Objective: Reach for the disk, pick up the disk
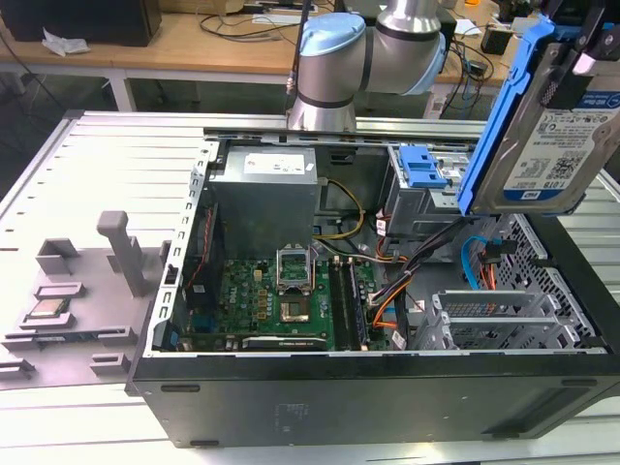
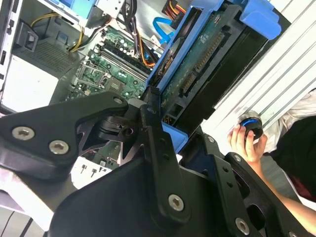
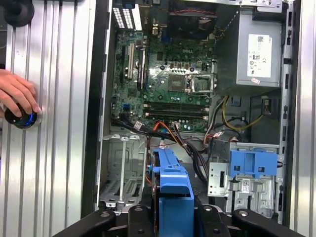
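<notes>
The disk [image 1: 547,145], a silver hard drive with a white-and-blue label in a bright blue carrier, hangs tilted in the air above the open computer case at the exterior view's right. In the second wrist view its green circuit side [image 2: 202,54] faces the camera. My gripper [image 2: 165,126] is shut on the disk, with black fingers [image 2: 153,123] pressed against the blue carrier. In the first wrist view the blue carrier [image 3: 172,182] stands edge-on between the gripper's [image 3: 172,219] black links, above the case's drive cage.
The open computer case [image 1: 387,407] holds a motherboard [image 1: 281,300], a power supply [image 1: 266,189], cables and another blue carrier [image 1: 423,167] in its bay. A small CPU chip [image 1: 48,310] lies on a grey fixture. A person's hand [image 3: 17,94] rests on a black knob.
</notes>
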